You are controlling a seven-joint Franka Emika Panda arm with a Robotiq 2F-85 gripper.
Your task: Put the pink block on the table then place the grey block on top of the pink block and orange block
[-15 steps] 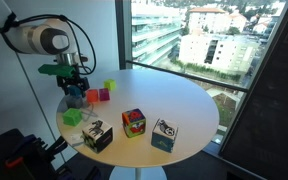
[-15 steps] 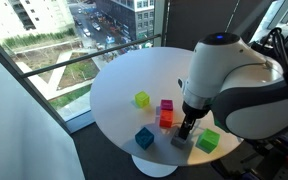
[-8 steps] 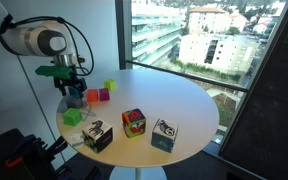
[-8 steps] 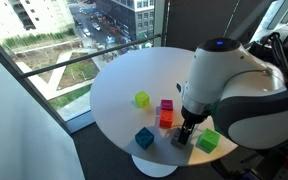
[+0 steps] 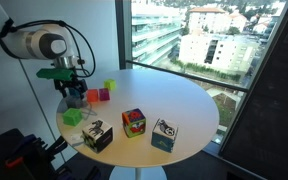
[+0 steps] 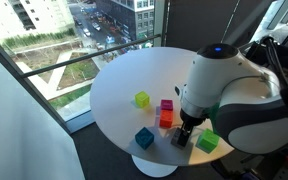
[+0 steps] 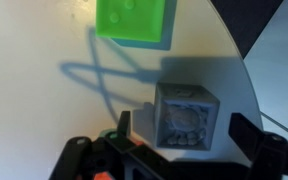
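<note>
My wrist view is the tightest and cuts off the most: I get only the grey block (image 7: 189,112) on the white worktop (image 7: 34,60), a green block (image 7: 134,18) clipped by the top edge, and the two dark finger ends low in the picture. There the claw (image 7: 183,122) stands spread as wide as it goes, one finger on each side of the grey block with a sliver of worktop showing on both sides, so it has hold of nothing. In an exterior view the claw (image 6: 187,128) hangs right over the grey block (image 6: 181,139), near the worktop (image 6: 124,80) edge between the blue block (image 6: 144,137) and the green block (image 6: 208,141), and the bulky arm (image 6: 224,85) hides the fingers' spacing. In that picture the pink block (image 6: 167,105) lines up directly above the orange block (image 6: 166,119), and I cannot tell whether it rests on it or behind it. In an exterior view from farther off, the pink block (image 5: 103,95) and orange block (image 5: 92,97) appear side by side on the worktop (image 5: 184,100). There I can pick out the grey block under the claw (image 5: 72,92). Only this view shows the three larger patterned cubes (image 5: 134,122).
</note>
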